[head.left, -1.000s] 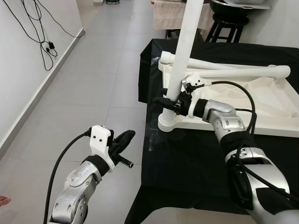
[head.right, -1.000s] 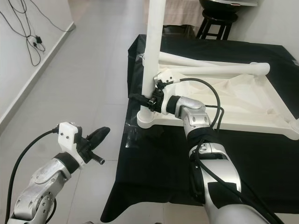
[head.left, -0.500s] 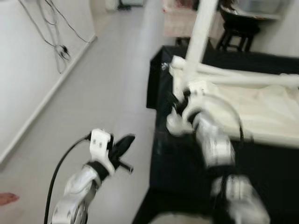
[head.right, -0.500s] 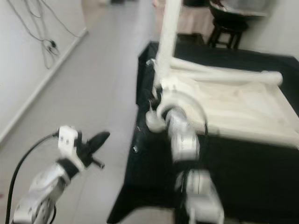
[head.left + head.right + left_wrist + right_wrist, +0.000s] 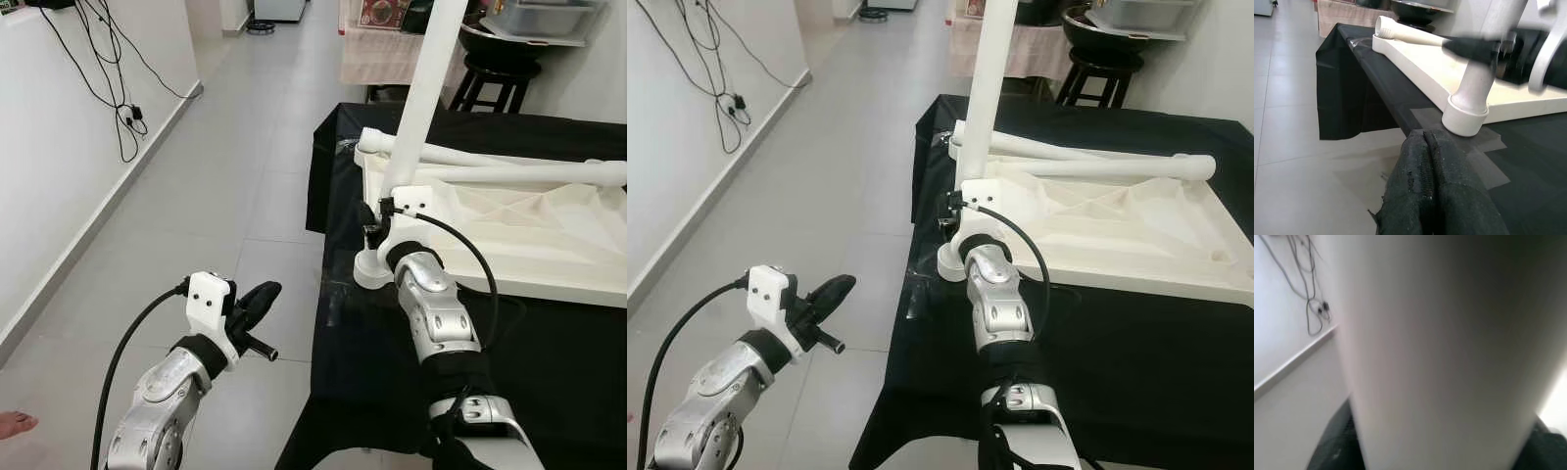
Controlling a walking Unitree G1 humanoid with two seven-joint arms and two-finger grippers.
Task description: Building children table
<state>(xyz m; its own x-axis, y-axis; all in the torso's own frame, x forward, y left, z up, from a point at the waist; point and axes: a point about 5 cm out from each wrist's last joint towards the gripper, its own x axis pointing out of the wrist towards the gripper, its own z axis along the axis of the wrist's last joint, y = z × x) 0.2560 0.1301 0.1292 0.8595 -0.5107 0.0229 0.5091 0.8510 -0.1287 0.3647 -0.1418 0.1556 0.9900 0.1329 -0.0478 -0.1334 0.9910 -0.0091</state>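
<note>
A white children's table top (image 5: 509, 225) lies upside down on a black-covered table (image 5: 549, 352). One white leg (image 5: 416, 108) stands upright in the near left corner socket (image 5: 372, 271). My right gripper (image 5: 369, 223) is shut on this leg just above the socket, and the right wrist view has the leg (image 5: 1440, 347) right up against the lens. Another white leg (image 5: 529, 174) lies across the top. Over the floor, left of the table, my left gripper (image 5: 257, 299) hangs shut and holds nothing; its fingers (image 5: 1425, 166) face the socket (image 5: 1465, 115).
Grey tiled floor (image 5: 225, 147) stretches along the table's left side. Black cables (image 5: 118, 108) hang on the white wall at the left. A black stool (image 5: 495, 64) and a cloth-covered table (image 5: 377, 44) stand behind. A person's toes (image 5: 15, 423) show at the lower left.
The camera has shifted, with blur half a second ago. My right forearm now reaches the leg from below instead of from the right, still gripping it. The left gripper has kept its place.
</note>
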